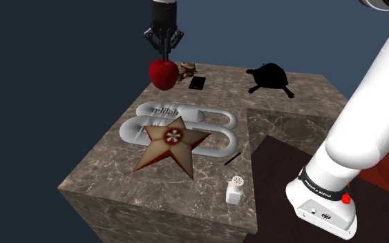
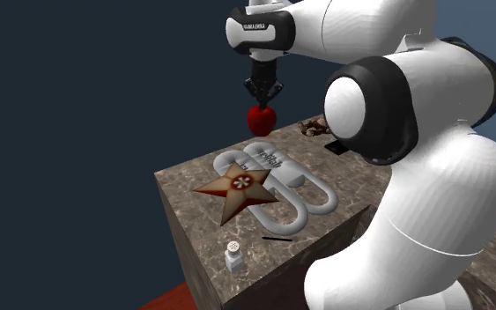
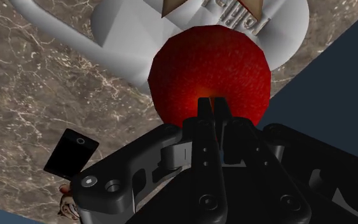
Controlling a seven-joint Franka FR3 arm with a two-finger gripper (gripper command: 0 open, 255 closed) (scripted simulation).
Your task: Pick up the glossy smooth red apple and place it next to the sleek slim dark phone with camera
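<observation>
- Pinching the red apple (image 3: 212, 73) narrowly at its crown with the jaws, fingertips (image 3: 204, 107) almost meeting. Looks like a hold on the top dimple or stem rather than across the full girth.
- Hanging in the air under the jaws, clear of the tabletop (image 1: 110, 172), above its far edge toward the shoulder view's left.
- Probably firm, fairly weighty, round and glossy, so apt to slip or swing in so shallow a hold. Best carried slowly and kept plumb. Safer, by judgement, gripped across the widest part.
- Unlikely to break, but liable to roll once released. Worth lowering until it touches the surface before spreading the jaws.
- Just to the shoulder view's right of the apple, flat near the far edge: the dark phone (image 1: 197, 83), with a small brown figure (image 1: 188, 67) close beside it on the far side.
- Still to be carried across toward the phone, then lowered, with care not to land on the phone or the figure.
- Farther out: a black turtle-like shape (image 1: 272, 76) at the far right, a grey looped piece (image 1: 220, 134) mid-table with a brown star (image 1: 172, 138) on top, and a white shaker (image 1: 235, 190) and a thin black stick (image 1: 233, 159) toward the near edge.
</observation>
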